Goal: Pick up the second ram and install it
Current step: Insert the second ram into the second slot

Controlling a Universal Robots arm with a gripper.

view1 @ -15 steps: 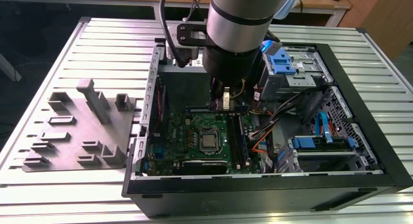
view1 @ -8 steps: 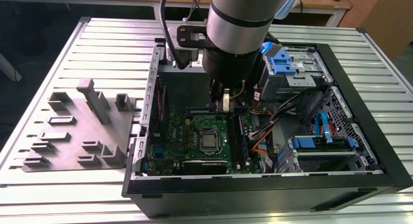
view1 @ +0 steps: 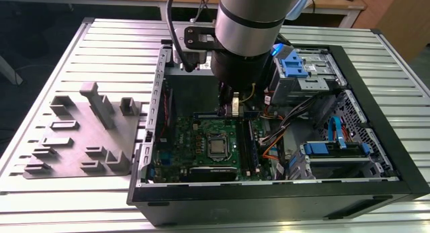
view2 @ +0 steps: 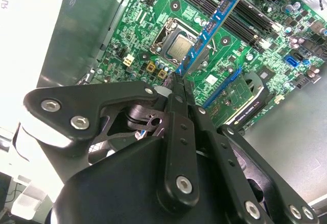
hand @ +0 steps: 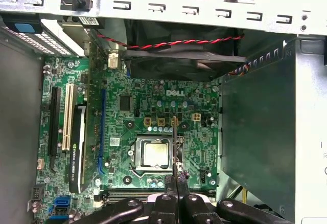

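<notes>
My gripper (view2: 176, 81) is shut on the second ram (view2: 212, 24), a long thin stick with blue labels that juts out from the fingertips. It hangs inside the open computer case, above the green motherboard (view2: 225, 68) and near the CPU socket (view2: 176, 42). In the first wrist view the second ram (hand: 174, 142) shows edge-on as a thin line running from my gripper (hand: 176, 180) past the CPU socket (hand: 153, 152). The black memory slots (view2: 245, 17) lie beyond the stick, apart from it. In the exterior view my gripper (view1: 232, 109) sits low under the arm, over the motherboard (view1: 201, 140).
A grey fixture with upright blocks (view1: 87, 137) lies on the slatted table at the exterior view's left. Inside the case stand drive cages with blue tabs (view1: 295, 67), cable bundles (view1: 282, 127), a graphics card (hand: 76, 147) and a rear fan (hand: 179, 55). The case walls (view1: 269, 200) close in around.
</notes>
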